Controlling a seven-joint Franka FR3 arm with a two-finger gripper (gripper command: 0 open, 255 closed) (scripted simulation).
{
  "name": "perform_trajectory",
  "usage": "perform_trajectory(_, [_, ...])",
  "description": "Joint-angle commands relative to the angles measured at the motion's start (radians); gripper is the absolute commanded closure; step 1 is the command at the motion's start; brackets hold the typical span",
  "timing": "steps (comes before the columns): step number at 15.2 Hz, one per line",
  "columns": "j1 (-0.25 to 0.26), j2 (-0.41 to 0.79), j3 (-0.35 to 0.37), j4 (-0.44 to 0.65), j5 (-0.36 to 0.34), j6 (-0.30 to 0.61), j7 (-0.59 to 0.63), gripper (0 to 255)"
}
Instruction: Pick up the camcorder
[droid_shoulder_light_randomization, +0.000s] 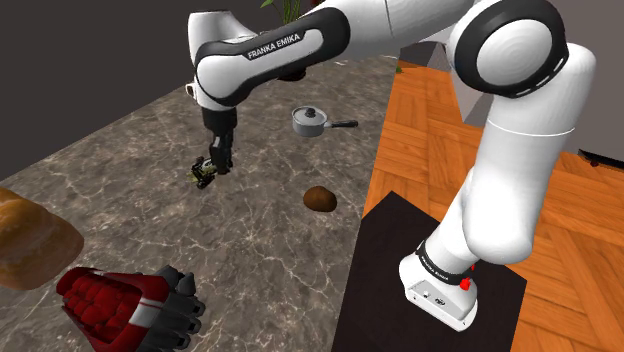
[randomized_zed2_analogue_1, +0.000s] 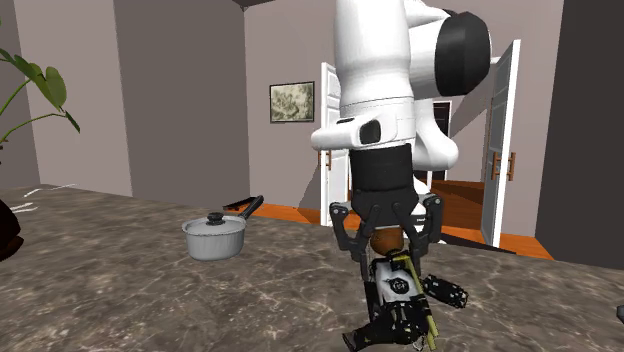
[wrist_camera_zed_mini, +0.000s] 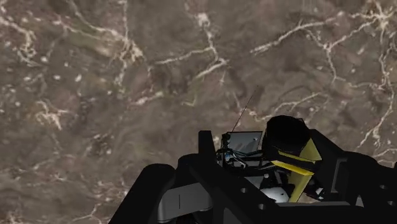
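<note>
One container: saucepan (droid_shoulder_light_randomization: 310, 122) on the table (droid_shoulder_light_randomization: 120, 200), metal-looking, black handle. Lid (droid_shoulder_light_randomization: 309, 113) is on, knob up, so contents are hidden. In the shoulder view it sits far back on the table, right of the gripper and well apart from it.

Arm (droid_shoulder_light_randomization: 510, 130) pose: rises from the stand (droid_shoulder_light_randomization: 385, 260) at the shoulder view's lower right, then goes up and over to the left. Forearm w/ FRANKA EMIKA lettering is roughly level. Wrist is bent so the gripper (droid_shoulder_light_randomization: 213, 167) points straight down at the table.

Gripper is clamped on the camcorder (randomized_zed2_analogue_1: 400, 297): one finger each side, pressed on, body hanging below the fingertips. Camcorder is small, black w/ yellow bits; wrist view shows a small grey panel on it. Pos: mid table, left of the saucepan in the shoulder view. Can't tell if its underside touches the marble-pattern top or is just off it.

Other stuff:
- Brown round lump (droid_shoulder_light_randomization: 320, 199) on the table betw gripper and stand, near the table's right edge.
- Bread loaf (droid_shoulder_light_randomization: 28, 240) at near left.
- Red-and-black item (droid_shoulder_light_randomization: 125, 308) just right of the loaf, at the near edge.
- Wood floor (droid_shoulder_light_randomization: 430, 130) right of the table.
- Second exterior view: framed pic (randomized_zed2_analogue_1: 291, 102) on the far wall, white doors (randomized_zed2_analogue_1: 503, 130) behind the arm, plant leaves (randomized_zed2_analogue_1: 40, 85) at left.
</note>
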Motion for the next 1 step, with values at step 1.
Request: perform_trajectory(1, [0.000, -0.003, 0.000, 0.004, 0.000, -0.008, 0.000, 255])
